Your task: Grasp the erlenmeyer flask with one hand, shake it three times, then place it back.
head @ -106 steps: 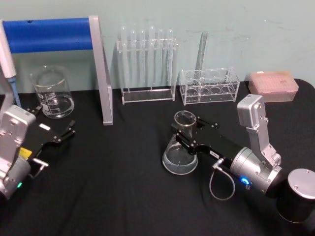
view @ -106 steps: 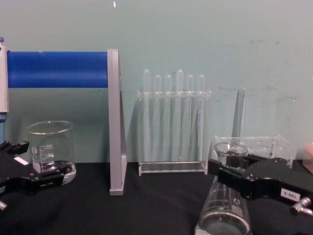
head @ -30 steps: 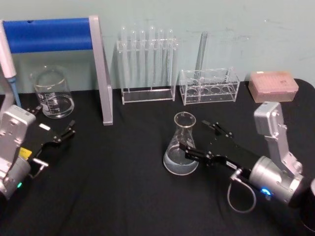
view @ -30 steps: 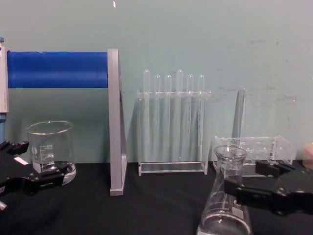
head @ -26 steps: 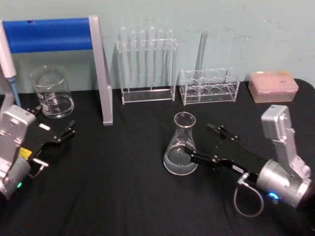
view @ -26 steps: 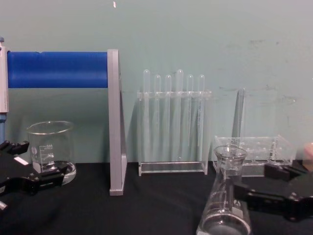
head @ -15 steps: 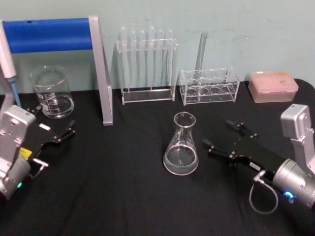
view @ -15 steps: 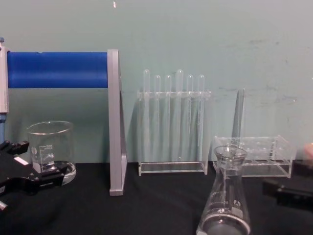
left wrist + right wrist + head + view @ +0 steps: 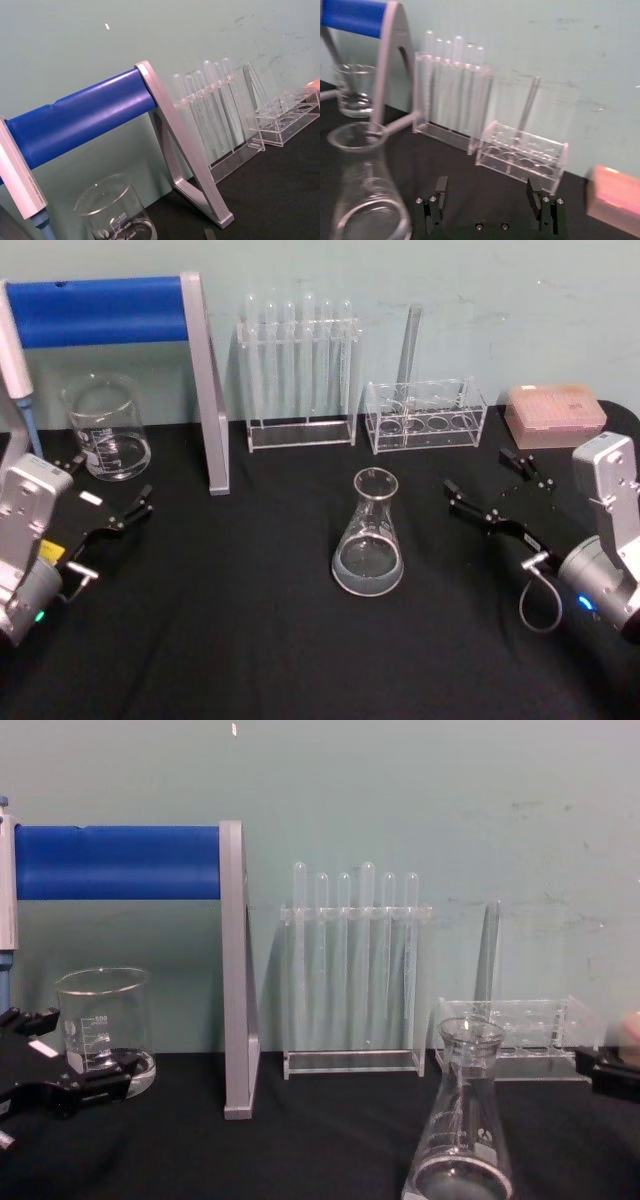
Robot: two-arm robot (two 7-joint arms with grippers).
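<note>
1. Black cloth covers the table (image 9: 250,640), with a blue-barred stand (image 9: 110,310) at its rear left.
2. Silver right arm: its gripper (image 9: 495,490) sits right of the erlenmeyer flask, well apart, jaws spread wide and holding nothing.
3. Left gripper (image 9: 105,502) is parked at the near left, just in front of the glass beaker (image 9: 105,428), jaws parted and empty.
4. Clear test tube rack (image 9: 298,370) and a lower acrylic rack (image 9: 425,415) line the back wall.
5. The erlenmeyer flask (image 9: 368,535) stands upright mid-table, a little liquid inside.
</note>
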